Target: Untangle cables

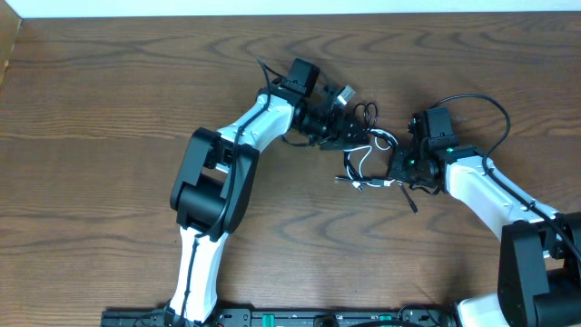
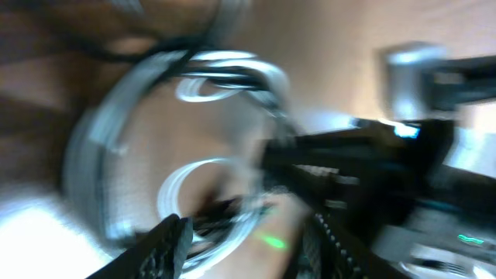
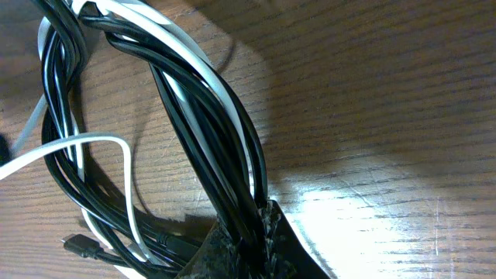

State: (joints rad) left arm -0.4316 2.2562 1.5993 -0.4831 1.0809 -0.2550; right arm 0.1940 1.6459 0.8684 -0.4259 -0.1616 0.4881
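Note:
The cables [image 1: 366, 156] lie as one tangled bundle of black and white cords at the table's middle, between both grippers. My left gripper [image 1: 349, 136] is at the bundle's upper left. Its wrist view is motion-blurred: the fingers [image 2: 244, 244] stand apart, with blurred white and black loops [image 2: 221, 74] around and between them. My right gripper [image 1: 399, 169] is at the bundle's right side. In its wrist view the jaws [image 3: 249, 231] are shut on a thick strand of black and white cords [image 3: 209, 116]. A loose white cord [image 3: 116, 143] loops at the left, and a small black plug [image 3: 77, 246] lies near it.
The brown wooden table [image 1: 109, 100] runs to a pale edge at the back. The arms' own thicker black wires [image 1: 481, 102] arch over the right arm. The arm bases stand at the front edge.

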